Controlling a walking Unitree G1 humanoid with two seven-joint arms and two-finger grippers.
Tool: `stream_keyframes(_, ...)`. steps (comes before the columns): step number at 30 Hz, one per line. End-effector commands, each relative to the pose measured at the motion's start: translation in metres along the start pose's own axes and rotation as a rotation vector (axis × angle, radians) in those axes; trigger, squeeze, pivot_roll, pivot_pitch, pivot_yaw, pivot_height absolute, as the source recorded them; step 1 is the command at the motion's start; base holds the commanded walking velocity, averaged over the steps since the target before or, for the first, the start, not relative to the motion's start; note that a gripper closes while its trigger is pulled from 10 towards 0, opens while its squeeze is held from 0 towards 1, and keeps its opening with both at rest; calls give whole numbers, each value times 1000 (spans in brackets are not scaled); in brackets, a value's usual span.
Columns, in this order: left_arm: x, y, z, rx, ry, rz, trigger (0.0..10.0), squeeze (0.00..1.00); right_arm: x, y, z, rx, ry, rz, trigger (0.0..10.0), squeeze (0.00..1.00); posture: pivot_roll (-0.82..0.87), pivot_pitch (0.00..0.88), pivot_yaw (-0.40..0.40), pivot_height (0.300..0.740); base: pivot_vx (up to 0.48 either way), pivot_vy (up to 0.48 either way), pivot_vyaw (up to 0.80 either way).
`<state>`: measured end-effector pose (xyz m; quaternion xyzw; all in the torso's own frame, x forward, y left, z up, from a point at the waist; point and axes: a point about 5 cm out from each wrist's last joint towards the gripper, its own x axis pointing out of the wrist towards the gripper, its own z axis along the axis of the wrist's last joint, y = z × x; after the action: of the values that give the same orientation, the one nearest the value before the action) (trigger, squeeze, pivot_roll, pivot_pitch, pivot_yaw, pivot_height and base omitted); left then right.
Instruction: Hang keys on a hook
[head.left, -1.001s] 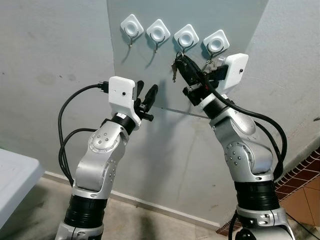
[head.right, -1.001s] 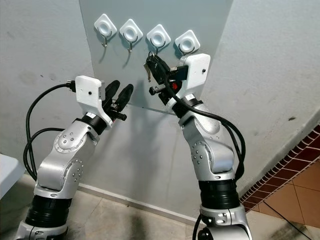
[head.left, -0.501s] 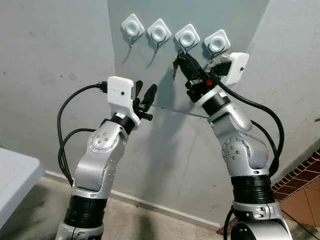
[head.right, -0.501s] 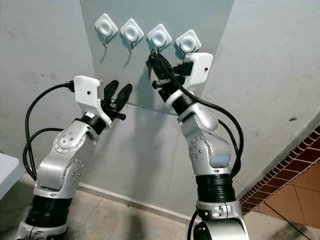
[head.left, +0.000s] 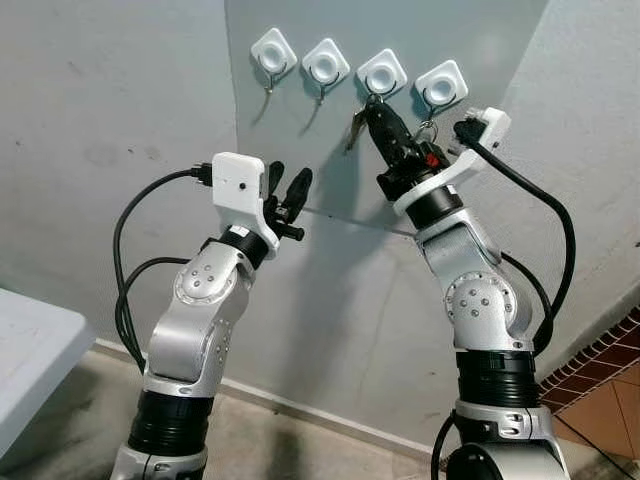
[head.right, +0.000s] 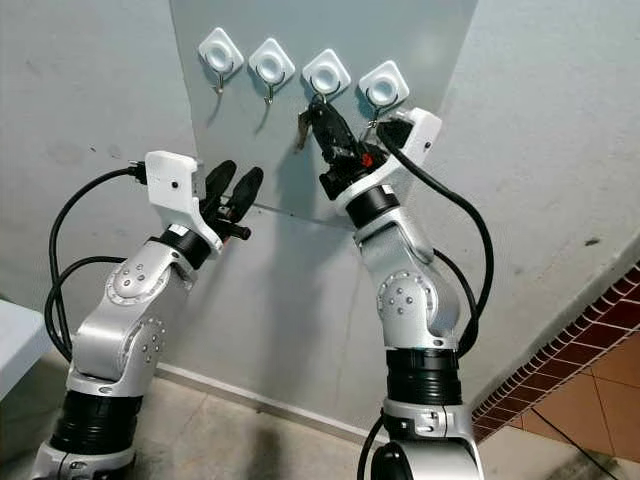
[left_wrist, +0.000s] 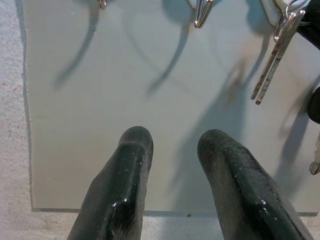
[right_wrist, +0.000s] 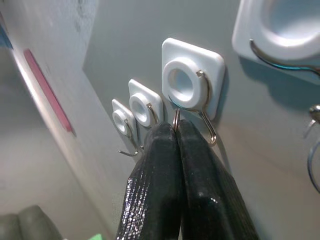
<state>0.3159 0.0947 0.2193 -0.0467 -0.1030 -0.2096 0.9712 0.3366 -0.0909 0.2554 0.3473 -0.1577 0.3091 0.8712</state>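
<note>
Four white diamond-shaped hooks sit in a row on a grey wall panel (head.left: 330, 160). My right gripper (head.left: 374, 108) reaches up to the third hook (head.left: 381, 72) and is shut on the keys' ring (right_wrist: 176, 119). That ring sits against the hook's wire, and I cannot tell whether it is over the wire. The silver keys (head.left: 357, 128) dangle beside the fingers, also visible as keys (left_wrist: 272, 65) in the left wrist view. My left gripper (head.left: 291, 175) is held open and empty below the second hook (head.left: 326, 65), pointing at the panel.
A metal ring (head.left: 428, 128) hangs under the fourth hook (head.left: 441, 82). The first hook (head.left: 273, 50) is bare. A white table corner (head.left: 30, 350) lies at the lower left, and red floor tiles (head.left: 610, 385) at the lower right. The panel's lower edge (head.left: 350, 220) crosses between my arms.
My right gripper has stayed with the keys up at the third hook, and its wrist has turned. The left arm has barely moved.
</note>
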Motion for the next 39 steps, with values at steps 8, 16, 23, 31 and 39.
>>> stream_keyframes(8, 0, 0, 9, 1, -28, 3, 10000, 0, -16, -4, -1, 102, -26, -36, 10000, 0, 161, 24, -58, 740, 0, 0, 0)
stream_keyframes(16, 0, 0, 10, -5, -28, 6, 10000, 0, -22, -6, -8, 126, 8, -58, 10000, 0, 159, 28, -56, 740, 0, 0, 0)
stream_keyframes(23, -1, 2, 7, -16, -19, 19, 10000, 0, -25, -9, -10, 94, 10, -71, 10000, 1000, 161, 29, -55, 740, 0, 0, 0)
stream_keyframes(31, -5, 11, -8, -32, 11, 108, 10000, 0, -49, -25, -25, -166, 112, -129, 10000, 1000, 167, 24, -59, 740, 0, 0, 0)
stream_keyframes(39, -19, 21, -66, 19, 188, 163, 10000, 0, -97, -55, -55, -388, 234, -257, 10000, 1000, 156, 5, -46, 740, 0, 0, 0)
